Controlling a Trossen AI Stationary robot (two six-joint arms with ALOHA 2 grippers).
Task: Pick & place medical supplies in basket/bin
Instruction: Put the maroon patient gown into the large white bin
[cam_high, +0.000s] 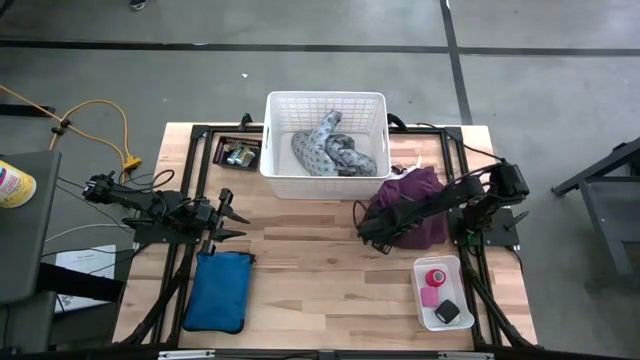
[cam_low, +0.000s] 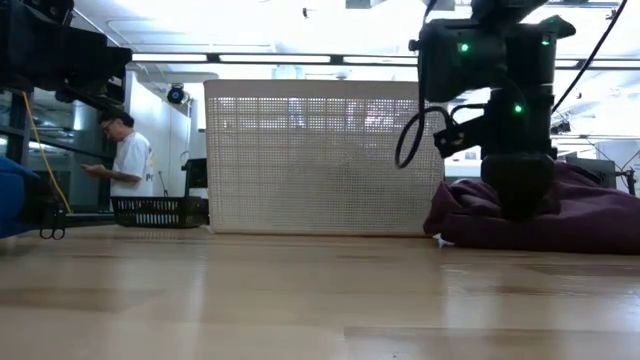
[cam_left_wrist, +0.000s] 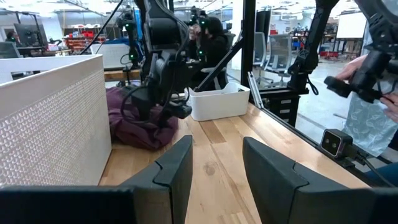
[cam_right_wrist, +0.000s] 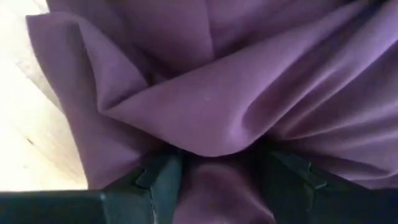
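The purple cloth (cam_high: 420, 195) lies bunched on the table right of the white basket (cam_high: 325, 105). The grey patterned cloth (cam_high: 335, 150) lies inside the basket. The pink tape roll (cam_high: 434, 278) and the small black block (cam_high: 447, 311) sit in a small white tray (cam_high: 424, 300) near the right front corner. I cannot make out a clear bottle. My right gripper (cam_high: 372, 228) is open and set down on the cloth's left edge. My left gripper (cam_high: 235, 212) waits open at the table's left side, touching nothing. My right gripper comes at the purple cloth from above, slanting down from the table's right. Its open fingers (cam_right_wrist: 165, 180) stand on either side of a raised fold (cam_right_wrist: 217, 124) and touch the cloth around it. The cloth lies slack on the table (cam_low: 560, 215).
A blue pouch (cam_high: 218, 290) lies near the left front edge below my left gripper. A small dark tray (cam_high: 238, 153) with small items sits left of the basket. Bare wood (cam_high: 320, 270) stretches across the middle front. A person (cam_low: 128, 165) stands in the room behind.
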